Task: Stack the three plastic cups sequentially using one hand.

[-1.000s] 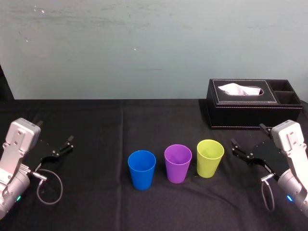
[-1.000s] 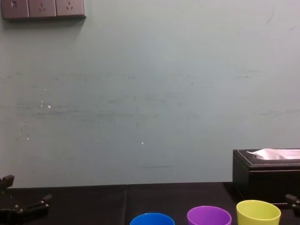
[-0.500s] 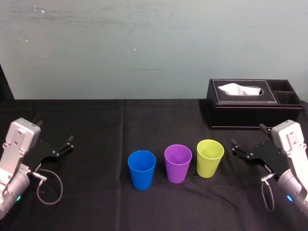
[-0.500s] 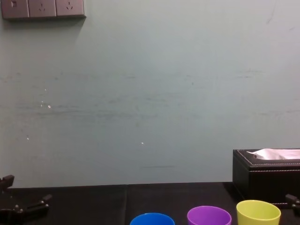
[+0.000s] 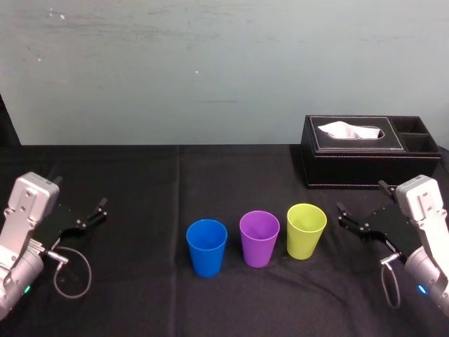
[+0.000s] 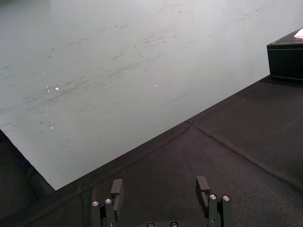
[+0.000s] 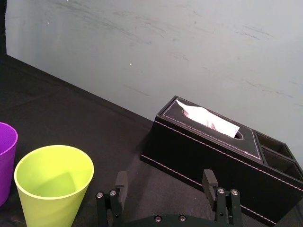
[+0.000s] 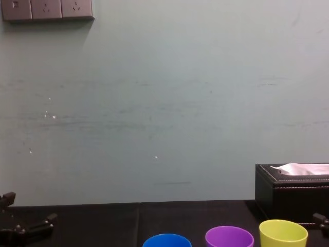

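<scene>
Three cups stand upright in a row on the black cloth: blue (image 5: 207,247) on the left, purple (image 5: 259,238) in the middle, yellow-green (image 5: 306,230) on the right. The chest view catches their rims: blue (image 8: 167,240), purple (image 8: 229,236), yellow-green (image 8: 284,232). My right gripper (image 5: 361,200) hovers just right of the yellow-green cup, open and holding nothing. In the right wrist view its fingers (image 7: 165,178) stand apart, with the yellow-green cup (image 7: 54,184) beside them. My left gripper (image 5: 81,193) rests open at the far left, well away from the cups.
A black tissue box (image 5: 368,151) with white tissue stands at the back right, behind the right gripper; the right wrist view has it close ahead (image 7: 213,151). A grey wall backs the table. Cables loop under both wrists.
</scene>
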